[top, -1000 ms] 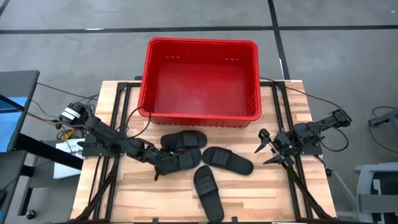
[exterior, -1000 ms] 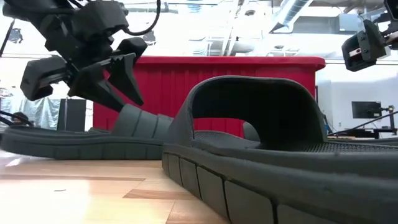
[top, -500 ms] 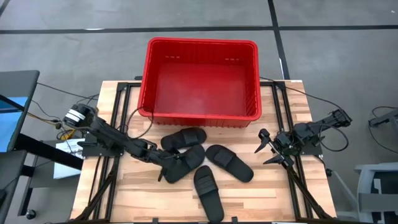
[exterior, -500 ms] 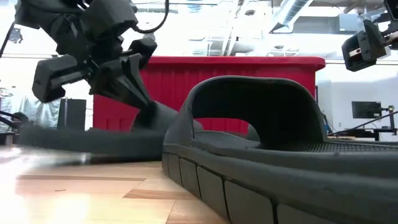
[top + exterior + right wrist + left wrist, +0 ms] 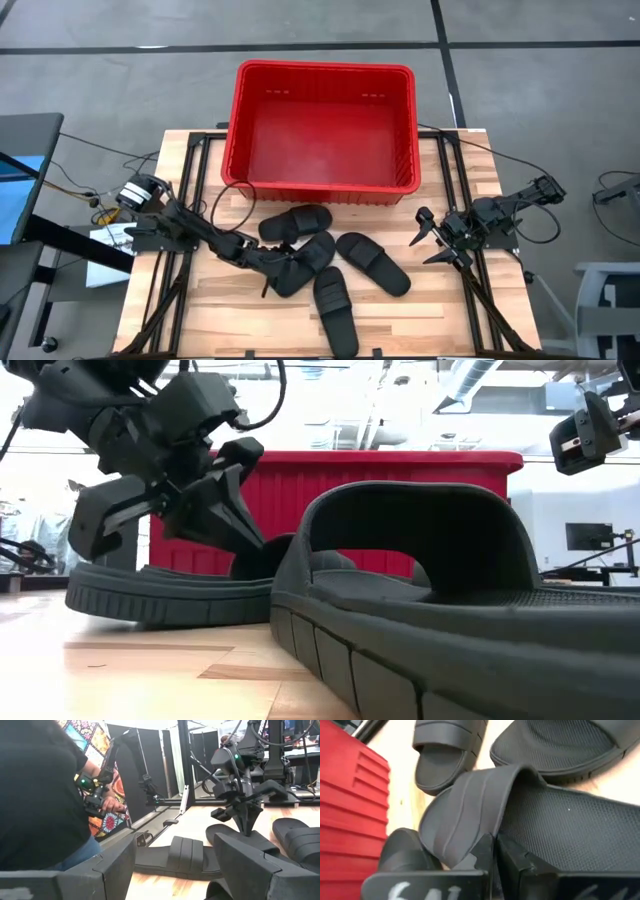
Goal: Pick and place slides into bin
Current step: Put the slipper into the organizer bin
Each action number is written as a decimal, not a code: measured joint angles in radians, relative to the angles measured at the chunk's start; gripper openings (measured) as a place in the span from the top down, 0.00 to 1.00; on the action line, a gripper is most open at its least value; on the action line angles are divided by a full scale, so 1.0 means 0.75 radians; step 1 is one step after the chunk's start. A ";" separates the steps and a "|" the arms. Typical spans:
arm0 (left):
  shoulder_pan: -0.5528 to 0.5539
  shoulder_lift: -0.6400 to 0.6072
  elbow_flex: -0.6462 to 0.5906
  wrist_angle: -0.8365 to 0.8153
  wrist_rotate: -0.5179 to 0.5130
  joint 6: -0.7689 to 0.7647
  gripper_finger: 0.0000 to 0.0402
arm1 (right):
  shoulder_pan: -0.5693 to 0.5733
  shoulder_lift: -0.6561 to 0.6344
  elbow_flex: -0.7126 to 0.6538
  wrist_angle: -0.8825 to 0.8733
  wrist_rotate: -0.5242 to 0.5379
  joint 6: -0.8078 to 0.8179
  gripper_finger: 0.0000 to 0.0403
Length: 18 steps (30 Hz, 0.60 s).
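The red bin (image 5: pixel 325 130) stands at the table's far middle. Several black slides lie close together in front of it: one near the bin (image 5: pixel 295 222), one to the right (image 5: pixel 373 263), one by the near edge (image 5: pixel 335 308), which fills the low view's foreground (image 5: pixel 420 610). My left gripper (image 5: pixel 272 266) is shut on the strap of the left slide (image 5: pixel 305 262), coming in low from the left. My right gripper (image 5: pixel 428 240) hangs open above the table's right part, apart from every slide. My left gripper pinches the edge of the slide's wide strap (image 5: pixel 481 834) between its two fingers (image 5: pixel 517 860), where the strap rises from the sole. The fingers slant down from the table's left side. The slide lies about level, low over the boards (image 5: pixel 160 598), touching the slide beside it.
A person in a black shirt (image 5: pixel 40 795) stands beyond the table's near side. Cables (image 5: pixel 215 195) loop over the table's left part near the bin's corner. Bare boards (image 5: pixel 200 310) lie at the near left and near right.
My left gripper has shut on the slide's strap and gone toward the table's right and near edges. The held slide has slid and turned with it, pressing up against the slide on its right, which has shifted a little to the right.
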 joint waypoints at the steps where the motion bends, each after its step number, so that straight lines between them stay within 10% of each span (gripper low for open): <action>1: -0.007 -0.002 0.001 -0.001 -0.012 -0.008 1.00 | 0.000 0.000 0.000 -0.001 0.000 0.000 0.35; 18: -0.132 -0.014 0.158 -0.318 -0.149 -0.153 1.00 | 0.000 0.000 0.000 -0.001 0.000 0.000 0.35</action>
